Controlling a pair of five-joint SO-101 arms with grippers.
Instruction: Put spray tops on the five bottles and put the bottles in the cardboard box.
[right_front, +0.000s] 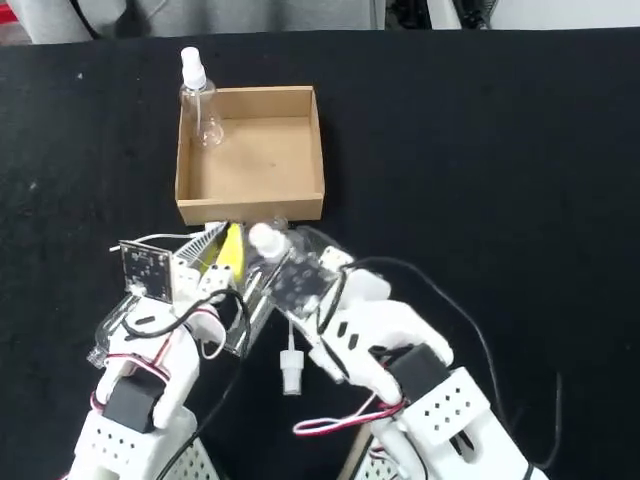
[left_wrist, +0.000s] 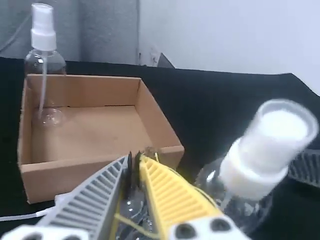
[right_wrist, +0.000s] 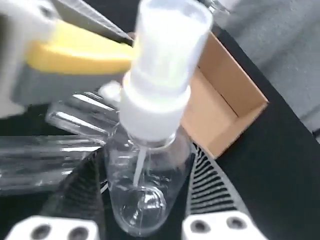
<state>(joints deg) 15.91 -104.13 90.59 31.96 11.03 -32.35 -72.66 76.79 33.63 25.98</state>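
My right gripper (right_wrist: 148, 165) is shut on a clear bottle (right_wrist: 142, 200) that carries a white spray top (right_wrist: 160, 65). It holds the bottle (right_front: 268, 245) just in front of the cardboard box (right_front: 302, 200). My left gripper (left_wrist: 134, 164), with one grey and one yellow finger, is shut right beside it with nothing between its tips. In the high view the left gripper (right_front: 228, 242) points at the box's front wall. A second bottle with a spray top (right_front: 198, 100) stands in the box's far left corner. The box (left_wrist: 100, 165) holds nothing else.
One loose spray top (right_front: 290, 370) lies on the black table between the two arms. Clear bottles without tops (right_wrist: 65, 145) lie on their sides under the left arm (right_front: 225, 325). Open black table stretches to the right of the box.
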